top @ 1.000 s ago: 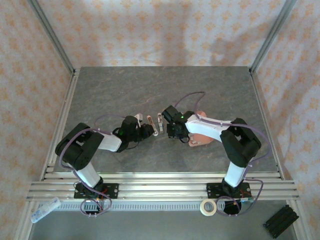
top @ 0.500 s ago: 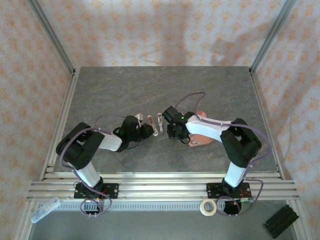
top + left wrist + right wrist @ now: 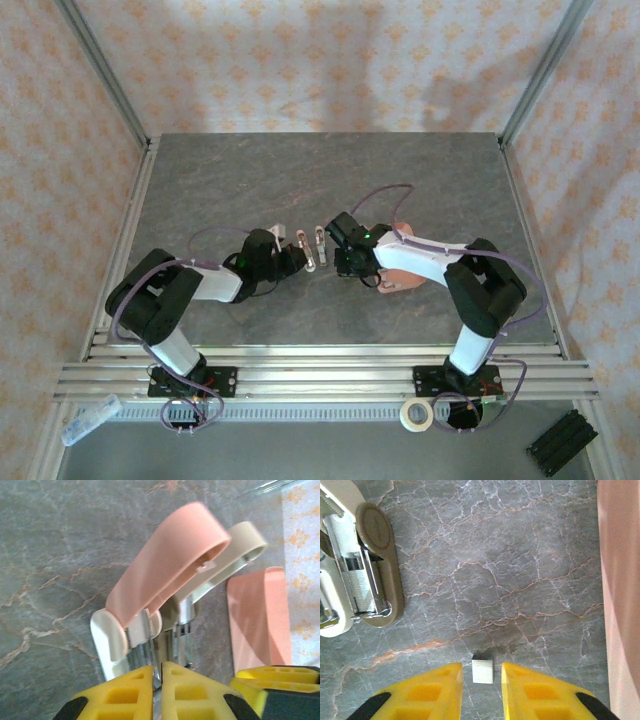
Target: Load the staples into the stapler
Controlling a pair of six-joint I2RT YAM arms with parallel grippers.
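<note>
A: Left jaws: clenched. The yellow fingers (image 3: 125, 692) all but meet, with a hairline between them. They sit right at the metal parts (image 3: 137, 632) under the lid of the pink stapler (image 3: 165, 565). Whether they pinch that metal, cannot tell.

B: How does that stapler stand?

A: Its lid is swung up, tilted away from the white base (image 3: 107, 640). The beige stapler (image 3: 240, 545) lies just behind it, also open. The pink tray (image 3: 260, 620) is just beside them on the table (image 3: 50, 555).

B: Right jaws?

A: Released, a little apart. One strip of staples (image 3: 482, 671) sits between the fingertips (image 3: 437, 680), with a sliver of table showing on each side of it. A small dark shadow lies just beyond the strip. Lying on the table or lifted off it: cannot tell.

B: And the staplers from that wrist?

A: The beige one lies open at the upper left, its metal channel (image 3: 360, 580) facing up, apart from the strip. The tray runs down the right edge.

B: From above?

A: Both arms are bent inward, wrists facing each other at mid-table. The two staplers lie side by side, between and just beyond them. The tray is partly under the right arm.
</note>
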